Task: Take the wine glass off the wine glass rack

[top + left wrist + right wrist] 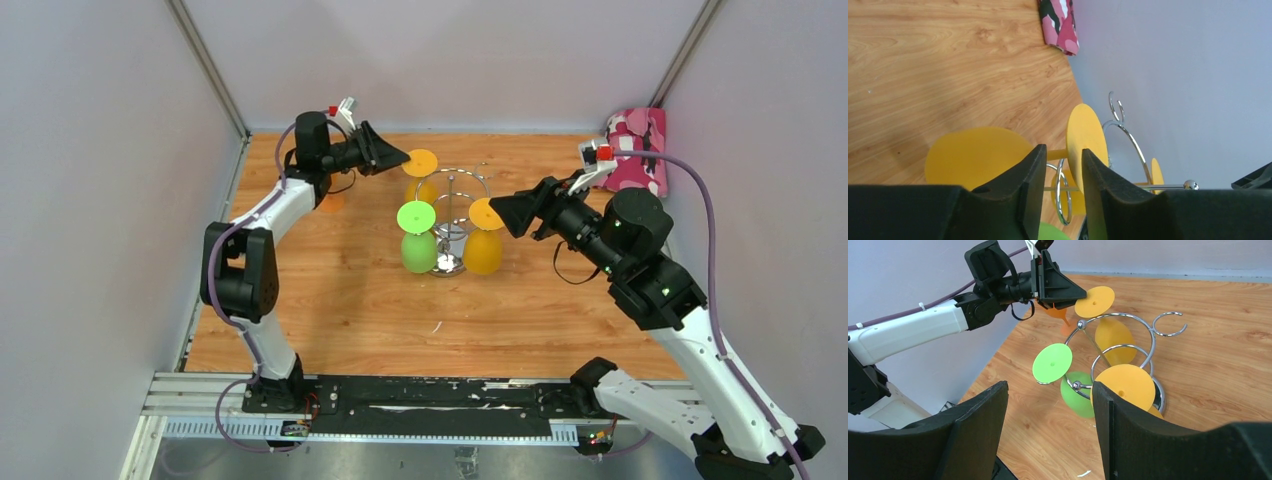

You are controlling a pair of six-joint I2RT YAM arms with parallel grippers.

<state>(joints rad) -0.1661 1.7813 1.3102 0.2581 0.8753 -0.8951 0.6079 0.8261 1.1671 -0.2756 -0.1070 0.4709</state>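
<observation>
A light wooden table [330, 300] sits inside pale grey walls [450, 60], with a pink camouflage cloth [640, 150] bunched in the far right corner. The wine glass rack [447, 266] stands near the middle of the table. Three glasses hang upside down from its curled chrome arms: a yellow wine glass [421, 162] on the far left side, a green glass [418, 250] at the near left and an orange glass [483, 252] at the near right. The left gripper [400, 160] reaches in level with the yellow glass's round foot, its fingers a narrow gap apart. The thin stem shows just past the tips, and whether they touch it cannot be told. The right gripper [1048, 387] hangs spread wide, just beside the orange glass's foot and gripping nothing. The yellow glass is opaque, with a flat disc foot and a rounded bowl.
</observation>
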